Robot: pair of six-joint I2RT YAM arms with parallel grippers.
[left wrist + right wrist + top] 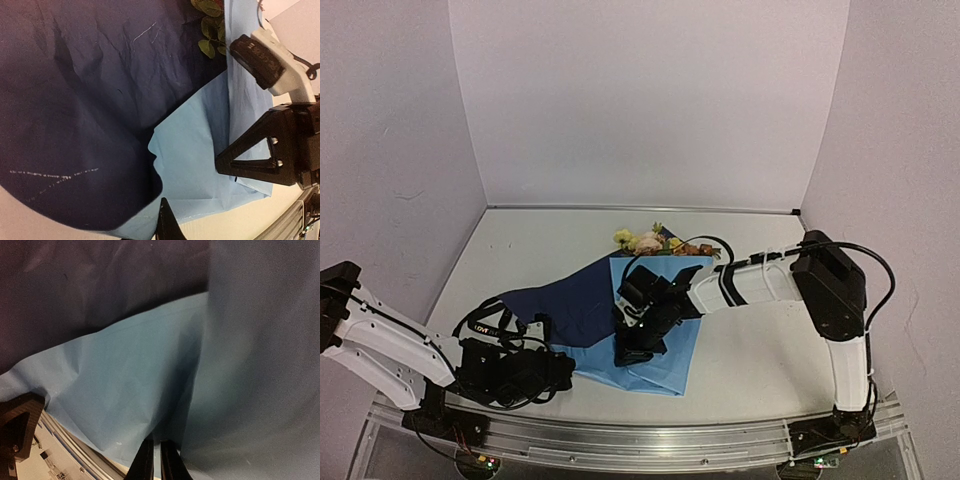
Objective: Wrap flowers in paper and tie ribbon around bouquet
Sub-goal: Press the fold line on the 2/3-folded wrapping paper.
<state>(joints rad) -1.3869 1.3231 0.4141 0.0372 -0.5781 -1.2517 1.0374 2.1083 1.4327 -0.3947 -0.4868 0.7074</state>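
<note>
The paper point(670, 368) lies across the table's middle, light blue, with a dark-blue flap point(570, 300) folded over its left half. The flowers point(645, 240) poke out at its far end, and their green leaves point(210, 30) show in the left wrist view. My right gripper point(628, 355) presses down near the paper's near edge, shut on a raised fold of the paper point(130, 380). My left gripper point(563, 368) is at the paper's near-left corner, shut on its edge; only one finger point(167, 222) shows there. The ribbon point(490, 322) loops beside the left arm.
White walls close in the table on three sides. A metal rail point(640, 440) runs along the near edge, close to the paper's front corner. The right arm point(760, 280) reaches leftward over the paper. Black cables hang around both arms.
</note>
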